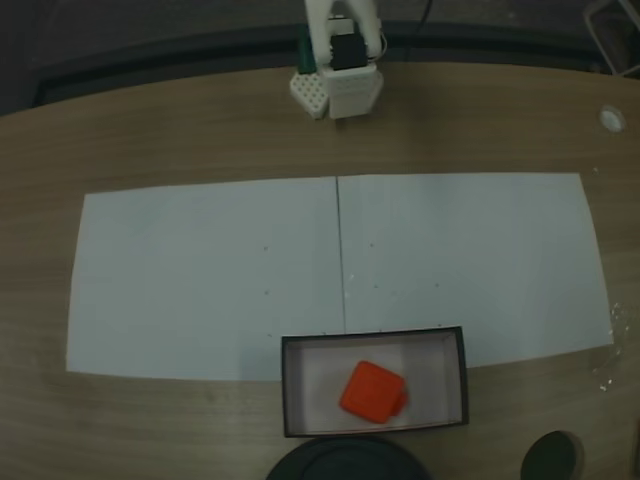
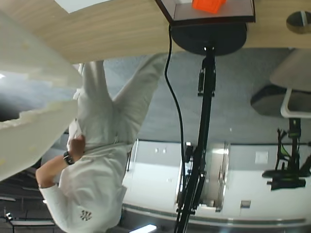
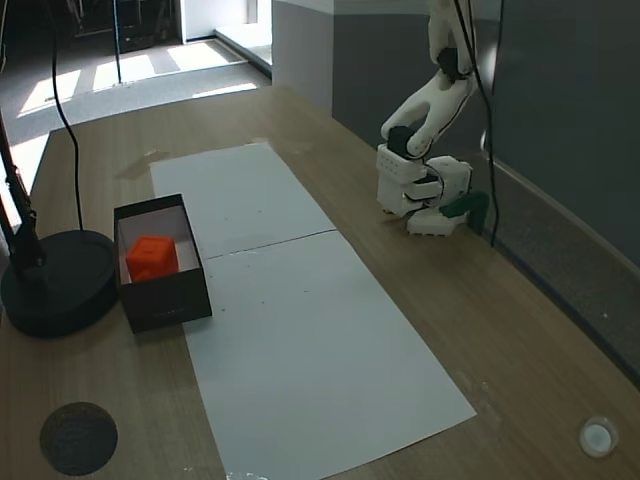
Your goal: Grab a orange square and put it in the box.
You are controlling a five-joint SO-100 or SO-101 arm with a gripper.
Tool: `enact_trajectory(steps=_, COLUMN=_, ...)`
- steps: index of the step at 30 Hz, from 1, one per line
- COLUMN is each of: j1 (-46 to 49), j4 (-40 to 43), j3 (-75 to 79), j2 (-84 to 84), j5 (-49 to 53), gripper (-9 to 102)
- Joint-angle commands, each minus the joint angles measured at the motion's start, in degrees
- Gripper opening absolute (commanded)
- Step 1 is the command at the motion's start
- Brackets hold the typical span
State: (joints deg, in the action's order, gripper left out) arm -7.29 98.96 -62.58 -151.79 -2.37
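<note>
In a fixed view looking down, the orange square (image 1: pixel 373 392) is lying inside the box (image 1: pixel 290 388) at the bottom centre of the frame, turned so its corners are pointing roughly up, down, left and right, diamond-wise; being squarish, it is showing no clear long axis. The box is running with its long side across the frame, sitting at the lower edge of two white paper sheets (image 1: pixel 210 270) on the wooden surface (image 1: pixel 150 130), with the arm's white base (image 1: pixel 336 88) standing well apart at the top centre. In the wrist view, which is appearing upside down, the box (image 2: pixel 214 19) is sitting at the top centre with the orange square (image 2: pixel 208 5) in it; a person in white clothing (image 2: pixel 97 160) is standing at the lower left, and a white part of the claw (image 2: pixel 34 121) is reaching in from the left edge, though I cannot tell whether it is open or closed. In another fixed view, the orange square (image 3: pixel 152 257) is resting in the box (image 3: pixel 165 300) at the left, beside a black round stand base (image 3: pixel 55 285), while the arm (image 3: pixel 430 110) is folding upward at the upper right.
</note>
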Motion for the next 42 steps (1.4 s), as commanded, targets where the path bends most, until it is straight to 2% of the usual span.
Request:
enact_trajectory(steps=1, j1=0.1, j4=-0.1, j3=-12.6, j2=-16.9, j5=2.4, gripper=0)
enact_trajectory(steps=9, j1=0.1, j4=-7.9, j3=-41.7, j2=-48.1, j5=8.9, gripper=0)
enact_trajectory(steps=13, j1=0.1, j4=-9.0, j3=-43.7, j2=-46.3, j5=9.5, gripper=0)
enact_trajectory(steps=17, j1=0.2, j4=-16.2, j3=-49.8, j2=-46.4, j5=9.1, gripper=0)
enact_trajectory(steps=26, j1=8.7, j4=-33.4, j3=-85.1, j2=-46.5, j5=9.3, gripper=0)
enact_trajectory(steps=36, j1=9.2, j4=-33.5, j3=-103.6, j2=-46.5, j5=9.0, gripper=0)
enact_trajectory(steps=39, j1=8.9, j4=-27.5, j3=-105.0, j2=-46.5, j5=9.0, gripper=0)
enact_trajectory(steps=42, j1=8.9, j4=-25.3, j3=-105.7, j2=-46.5, j5=9.0, gripper=0)
